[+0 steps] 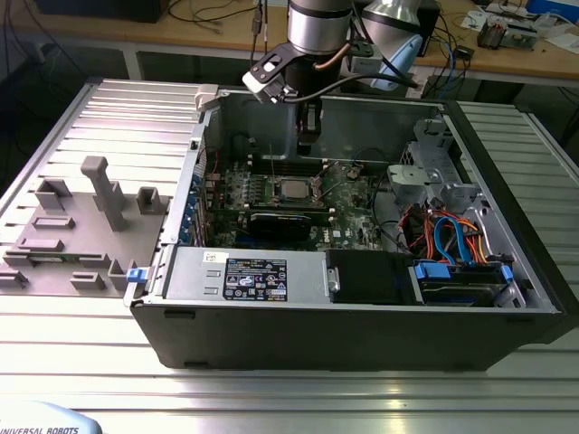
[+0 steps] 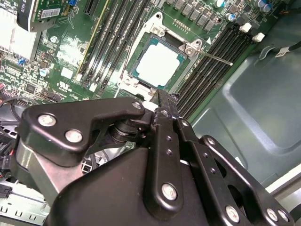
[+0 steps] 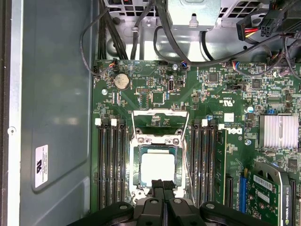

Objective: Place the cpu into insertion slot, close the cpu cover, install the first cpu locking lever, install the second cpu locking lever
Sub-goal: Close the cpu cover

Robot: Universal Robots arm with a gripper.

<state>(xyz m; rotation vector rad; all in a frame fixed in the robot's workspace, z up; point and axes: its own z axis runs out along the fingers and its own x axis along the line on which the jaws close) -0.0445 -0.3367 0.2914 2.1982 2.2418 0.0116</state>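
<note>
Closest to the lens in both wrist views are the black links of the gripper (image 3: 163,182) (image 2: 157,96). Its jaws are closed on each other, with nothing visible between them. In the first wrist view the fingertips (image 3: 157,184) cover the near edge of the cpu (image 3: 157,168), so I cannot tell whether they touch it.

Across the exterior view from its left, a grey fixture block (image 1: 90,226) sits on the ribbed metal table (image 1: 271,398), just beside the open computer case (image 1: 362,334). The arm comes down into the case with the gripper (image 1: 308,136) above the motherboard (image 1: 235,190). The cpu (image 1: 294,190) lies just below it, and the black graphics card (image 1: 288,222) is near that. Blue and orange cables (image 1: 452,240) crowd the case's end at the exterior view's right, partly hidden by the drive cage.

The cpu (image 2: 160,63) lies flat in the insertion slot (image 3: 137,162), its green border showing all round between the banks of memory slots (image 3: 110,160). The cpu cover (image 3: 160,113) looks raised at the slot's far edge, not lying over the chip, though it is foreshortened and hard to read. A thin metal lever (image 2: 214,57) sticks out from one corner of the slot, and whether it is latched cannot be made out. A finned heatsink (image 3: 281,131) is cut off at the frame edge.
</note>
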